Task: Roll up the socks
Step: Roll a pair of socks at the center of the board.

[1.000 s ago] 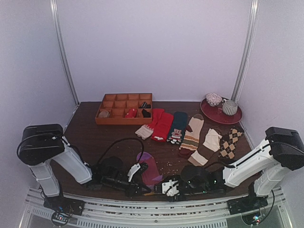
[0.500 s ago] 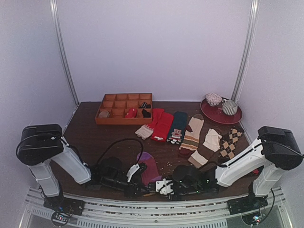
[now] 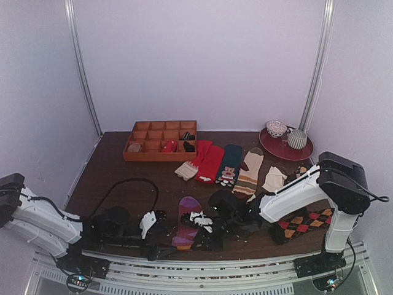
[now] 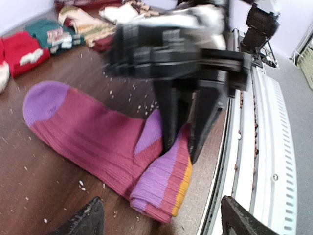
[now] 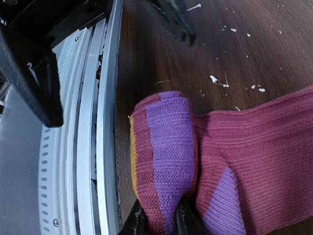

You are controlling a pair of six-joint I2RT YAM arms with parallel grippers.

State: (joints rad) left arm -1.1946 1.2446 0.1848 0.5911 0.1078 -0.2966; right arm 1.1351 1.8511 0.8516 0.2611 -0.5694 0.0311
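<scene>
A magenta sock (image 3: 185, 222) with a purple toe (image 4: 40, 100) lies flat near the table's front edge. Its cuff end (image 4: 164, 186), striped purple and orange, is folded over onto the leg. My right gripper (image 5: 160, 221) is shut on that folded cuff (image 5: 164, 147); in the left wrist view its black fingers (image 4: 172, 117) clamp the fold from above. My left gripper (image 4: 162, 224) stands open just left of the sock, touching nothing. From above, the right gripper (image 3: 199, 222) sits on the sock's near end and the left gripper (image 3: 161, 232) is beside it.
More socks lie in a row behind: red (image 3: 209, 161), teal (image 3: 231, 163), striped cream (image 3: 249, 173), cream-brown (image 3: 271, 180). An argyle sock (image 3: 304, 222) lies under the right arm. An orange compartment tray (image 3: 161, 140) and a red plate (image 3: 286, 149) stand at the back. The metal rail (image 5: 85, 161) runs close by.
My left gripper opened, let go of the sock and pulled back to the left. The right gripper closed on the folded cuff and shifted left with it.
</scene>
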